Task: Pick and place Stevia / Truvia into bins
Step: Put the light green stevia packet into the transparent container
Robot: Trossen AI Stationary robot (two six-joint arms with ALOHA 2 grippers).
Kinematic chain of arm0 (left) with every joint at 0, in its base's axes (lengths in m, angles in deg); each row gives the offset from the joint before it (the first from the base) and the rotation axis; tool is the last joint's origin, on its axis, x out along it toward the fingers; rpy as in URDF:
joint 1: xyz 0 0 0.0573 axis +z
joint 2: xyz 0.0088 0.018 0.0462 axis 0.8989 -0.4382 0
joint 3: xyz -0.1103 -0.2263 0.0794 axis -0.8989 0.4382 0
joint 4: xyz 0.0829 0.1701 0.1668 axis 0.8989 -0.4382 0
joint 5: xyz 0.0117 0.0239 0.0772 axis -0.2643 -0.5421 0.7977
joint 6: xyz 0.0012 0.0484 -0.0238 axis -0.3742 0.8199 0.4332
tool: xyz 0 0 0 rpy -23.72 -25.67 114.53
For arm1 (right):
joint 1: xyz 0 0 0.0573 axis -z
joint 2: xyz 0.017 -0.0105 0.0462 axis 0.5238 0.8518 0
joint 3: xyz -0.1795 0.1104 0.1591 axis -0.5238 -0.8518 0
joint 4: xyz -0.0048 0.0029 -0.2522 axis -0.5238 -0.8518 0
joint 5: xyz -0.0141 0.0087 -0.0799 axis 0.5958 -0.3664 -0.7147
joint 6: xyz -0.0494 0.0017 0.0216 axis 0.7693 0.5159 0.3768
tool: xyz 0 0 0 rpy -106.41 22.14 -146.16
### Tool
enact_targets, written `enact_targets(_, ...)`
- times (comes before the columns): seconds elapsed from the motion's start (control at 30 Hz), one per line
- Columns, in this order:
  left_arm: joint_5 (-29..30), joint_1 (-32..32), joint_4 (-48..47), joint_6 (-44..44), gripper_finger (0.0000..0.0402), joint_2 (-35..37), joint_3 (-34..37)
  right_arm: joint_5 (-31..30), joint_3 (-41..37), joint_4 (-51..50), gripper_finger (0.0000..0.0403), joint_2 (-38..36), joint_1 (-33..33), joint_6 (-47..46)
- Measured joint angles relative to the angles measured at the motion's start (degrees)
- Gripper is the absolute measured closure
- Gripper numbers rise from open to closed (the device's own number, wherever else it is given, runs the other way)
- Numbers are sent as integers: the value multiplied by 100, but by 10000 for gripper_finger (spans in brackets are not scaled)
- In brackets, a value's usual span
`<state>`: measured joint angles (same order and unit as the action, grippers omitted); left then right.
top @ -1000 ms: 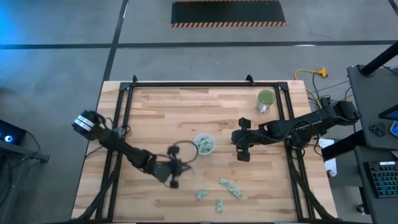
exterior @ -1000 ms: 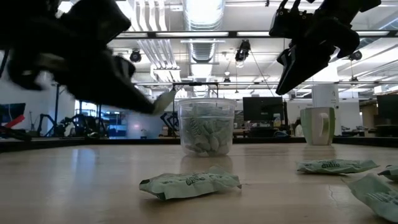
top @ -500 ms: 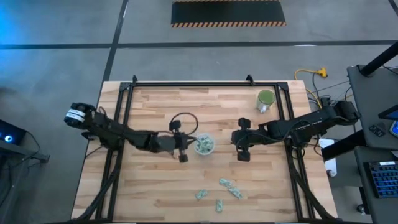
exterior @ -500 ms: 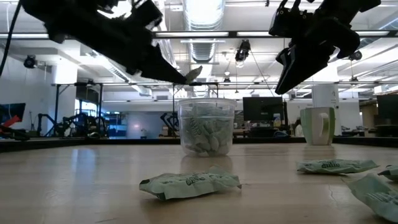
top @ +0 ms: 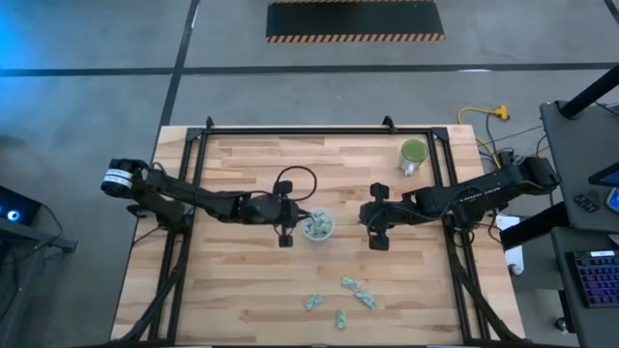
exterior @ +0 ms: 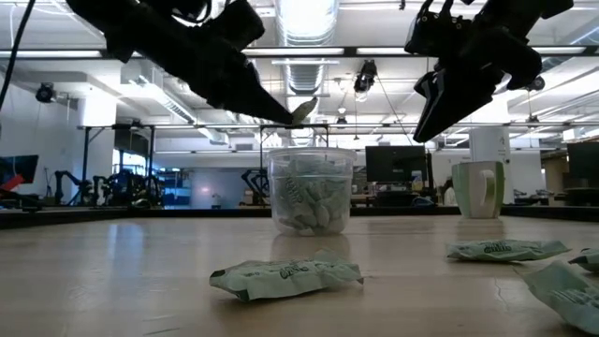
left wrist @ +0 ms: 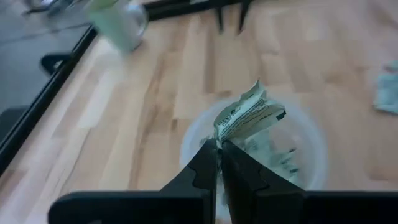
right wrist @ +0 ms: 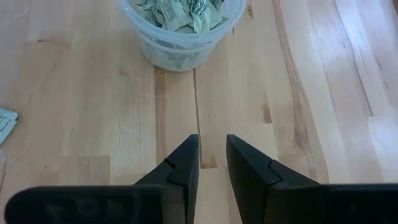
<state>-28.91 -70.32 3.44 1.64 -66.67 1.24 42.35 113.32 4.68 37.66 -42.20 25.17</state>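
Observation:
The bin (top: 317, 225) is a clear round cup with several pale green Stevia packets in it, standing mid-table; it also shows in the low view (exterior: 310, 192). My left gripper (top: 290, 222) hangs just left of and above the bin's rim, shut on one Stevia packet (left wrist: 249, 115). My right gripper (top: 375, 239) hovers to the right of the bin, above the table, with its fingers a little apart and nothing between them (right wrist: 212, 155). Four loose packets (top: 356, 290) lie flat on the table near the front edge. My left gripper pinches one end of the packet (left wrist: 222, 135) between its two fingertips. The fingers slant downward from the table's left side. The rest of the packet (exterior: 302, 111) sticks out past the fingertips, lifted clear, above the bin's opening near its left rim.
A green mug (top: 413, 155) with a white handle stands at the far right of the table. Black frame rails (top: 198, 184) run along the table's left, far and right sides. Loose packets (exterior: 285, 276) lie between the bin and the front edge.
My left gripper has gone from the front-left part of the table up and toward the far edge and the bin, staying shut on the packet. The packet now hangs over the bin's left rim.

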Motion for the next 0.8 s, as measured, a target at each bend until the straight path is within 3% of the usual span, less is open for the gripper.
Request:
enact_targets(0.3, -541, 175, -205, 522, 401, -526, -463, -11, -4, 136, 336, -2, 0, 51)
enact_targets(0.47, -494, 198, -643, 553, 401, -803, -776, -11, -20, 128, 330, 1, 0, 41)
enact_targets(0.8, -235, 212, -664, 723, 391, -820, -838, -11, -48, 125, 335, 2, 0, 56)
